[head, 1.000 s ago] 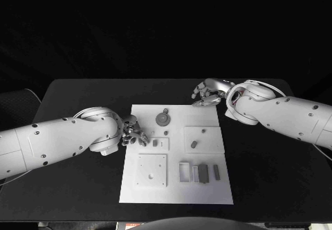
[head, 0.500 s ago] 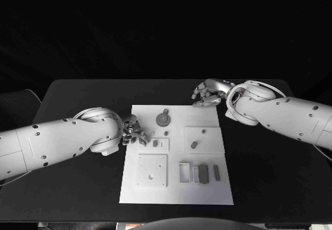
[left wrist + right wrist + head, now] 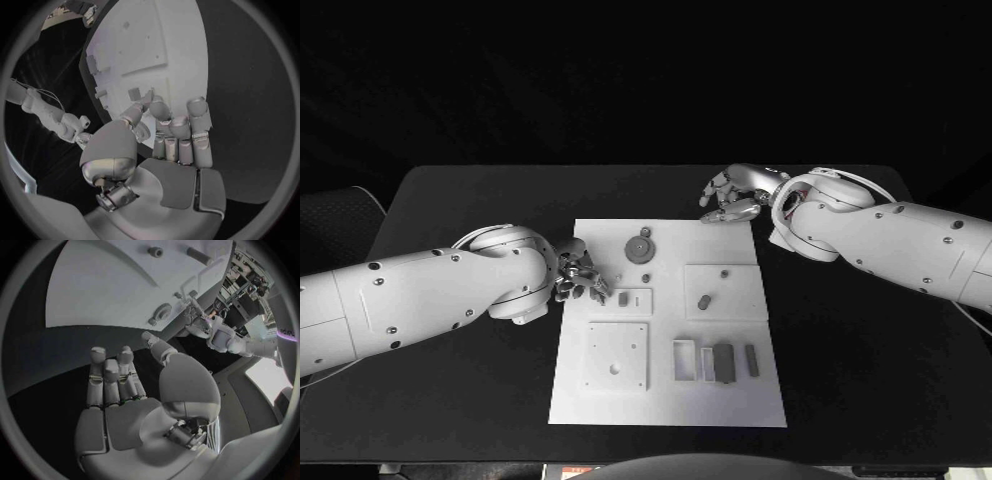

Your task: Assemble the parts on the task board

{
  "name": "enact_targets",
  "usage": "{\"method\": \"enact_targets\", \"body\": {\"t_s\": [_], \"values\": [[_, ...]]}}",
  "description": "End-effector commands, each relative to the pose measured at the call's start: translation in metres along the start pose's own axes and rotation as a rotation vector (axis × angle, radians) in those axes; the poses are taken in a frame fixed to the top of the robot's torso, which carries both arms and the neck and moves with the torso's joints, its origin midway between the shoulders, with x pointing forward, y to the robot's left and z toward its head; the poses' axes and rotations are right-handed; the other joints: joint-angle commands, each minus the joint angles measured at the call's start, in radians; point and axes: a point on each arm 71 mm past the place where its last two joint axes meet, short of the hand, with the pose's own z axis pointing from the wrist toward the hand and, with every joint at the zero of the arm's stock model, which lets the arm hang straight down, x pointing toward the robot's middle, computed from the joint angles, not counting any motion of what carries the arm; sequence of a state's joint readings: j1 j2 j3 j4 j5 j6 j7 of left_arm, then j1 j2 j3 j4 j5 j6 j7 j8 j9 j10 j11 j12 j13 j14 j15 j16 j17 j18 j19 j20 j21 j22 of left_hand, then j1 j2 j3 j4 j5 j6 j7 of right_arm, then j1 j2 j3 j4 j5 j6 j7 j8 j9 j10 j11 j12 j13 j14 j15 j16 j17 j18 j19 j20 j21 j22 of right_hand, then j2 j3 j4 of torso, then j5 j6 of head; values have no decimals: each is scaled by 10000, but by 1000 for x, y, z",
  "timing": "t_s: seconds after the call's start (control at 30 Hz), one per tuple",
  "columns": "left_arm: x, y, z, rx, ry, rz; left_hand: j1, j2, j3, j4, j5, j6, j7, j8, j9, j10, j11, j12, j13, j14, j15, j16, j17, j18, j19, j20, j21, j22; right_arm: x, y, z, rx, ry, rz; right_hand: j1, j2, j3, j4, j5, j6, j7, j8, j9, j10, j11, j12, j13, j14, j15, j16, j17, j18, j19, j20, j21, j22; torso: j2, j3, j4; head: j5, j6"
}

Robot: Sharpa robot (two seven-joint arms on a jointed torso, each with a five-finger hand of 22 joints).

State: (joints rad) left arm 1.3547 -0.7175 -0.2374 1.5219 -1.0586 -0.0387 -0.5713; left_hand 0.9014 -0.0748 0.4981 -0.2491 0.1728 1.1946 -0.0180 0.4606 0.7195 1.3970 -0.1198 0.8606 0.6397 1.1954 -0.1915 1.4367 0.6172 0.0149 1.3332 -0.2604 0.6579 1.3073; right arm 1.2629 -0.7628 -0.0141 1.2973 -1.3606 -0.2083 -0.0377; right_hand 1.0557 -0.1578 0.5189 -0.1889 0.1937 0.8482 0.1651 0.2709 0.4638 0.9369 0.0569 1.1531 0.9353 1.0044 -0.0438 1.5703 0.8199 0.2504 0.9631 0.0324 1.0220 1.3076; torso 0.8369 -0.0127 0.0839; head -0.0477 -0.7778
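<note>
The white task board (image 3: pixel 668 400) lies mid-table with grey parts on it: a round gear-like piece (image 3: pixel 638 247), a small peg (image 3: pixel 724 270), an oblong piece (image 3: pixel 705 299), a large square plate (image 3: pixel 617 355), an open frame (image 3: pixel 684 360) and two blocks (image 3: pixel 723 362). My left hand (image 3: pixel 578 277) hovers at the board's left edge beside a small slotted square (image 3: pixel 633 298); its fingers (image 3: pixel 179 131) lie together with nothing in them. My right hand (image 3: pixel 733 198) hovers just past the board's far edge, palm (image 3: pixel 122 420) bare, fingers loosely spread. The board (image 3: pixel 100 285) lies ahead of it.
Black tabletop (image 3: pixel 877 380) surrounds the board on all sides, with wide bare strips to its left and right. Both white forearms slant in, the right over the table's far half, the left over its middle.
</note>
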Motion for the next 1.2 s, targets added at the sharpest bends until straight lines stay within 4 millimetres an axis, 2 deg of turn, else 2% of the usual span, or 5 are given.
{"method": "enact_targets", "body": {"t_s": [0.03,0.43,0.53,0.67,1.2], "values": [[1,-2,-1,134,21,120,227,133,-33,-2,-61,-19,82,11,0,-59,21,37,-11,116,-280,-21,4,154,-11,8,-2,182,1,1,0,-82,105,6,-26,96,-26,22,50,-5,51,-41,-16,-53,21,33,-12,80,-8,-45,-5,114,26,-8,-67,125,1,5,-2,2,-4],[0,-3,-1,150,-133,287,103,-125,-93,109,-133,-48,89,5,-19,-78,28,36,-49,103,-276,-43,-3,170,-20,7,-28,172,1,2,-1,-116,85,15,-26,97,-26,22,50,-5,51,-41,-18,-53,21,34,-14,81,-8,-45,-5,114,26,-8,-67,125,0,-2,1,-13,-11],[0,-3,-1,96,-159,300,84,-270,-61,256,-747,-59,82,11,-30,-83,21,44,-84,102,-284,-55,-7,190,-16,1,-53,166,1,2,-1,-116,74,15,-26,96,-27,21,50,-6,51,-41,-18,-53,21,35,-15,81,-8,-45,-5,114,26,-8,-67,125,1,-2,3,-11,-15],[1,-2,-1,69,-112,326,-42,-495,-80,467,-940,-48,72,28,-35,-57,12,98,-92,123,-290,-8,15,196,10,4,-34,184,1,2,-1,-122,57,16,-25,94,-27,19,50,-8,51,-42,-19,-54,21,35,-16,81,-8,-46,-5,114,26,-8,-68,125,0,-5,1,-9,-9],[5,-1,1,37,60,354,-137,-733,-41,736,-1059,-57,67,41,-40,-75,5,139,-112,110,-299,15,24,212,10,2,-29,190,1,1,-1,-106,61,18,-20,95,-24,16,51,-15,53,-45,-23,-57,23,35,-19,79,-7,-49,-6,114,25,-8,-70,124,2,-10,-5,-29,-46]]}}
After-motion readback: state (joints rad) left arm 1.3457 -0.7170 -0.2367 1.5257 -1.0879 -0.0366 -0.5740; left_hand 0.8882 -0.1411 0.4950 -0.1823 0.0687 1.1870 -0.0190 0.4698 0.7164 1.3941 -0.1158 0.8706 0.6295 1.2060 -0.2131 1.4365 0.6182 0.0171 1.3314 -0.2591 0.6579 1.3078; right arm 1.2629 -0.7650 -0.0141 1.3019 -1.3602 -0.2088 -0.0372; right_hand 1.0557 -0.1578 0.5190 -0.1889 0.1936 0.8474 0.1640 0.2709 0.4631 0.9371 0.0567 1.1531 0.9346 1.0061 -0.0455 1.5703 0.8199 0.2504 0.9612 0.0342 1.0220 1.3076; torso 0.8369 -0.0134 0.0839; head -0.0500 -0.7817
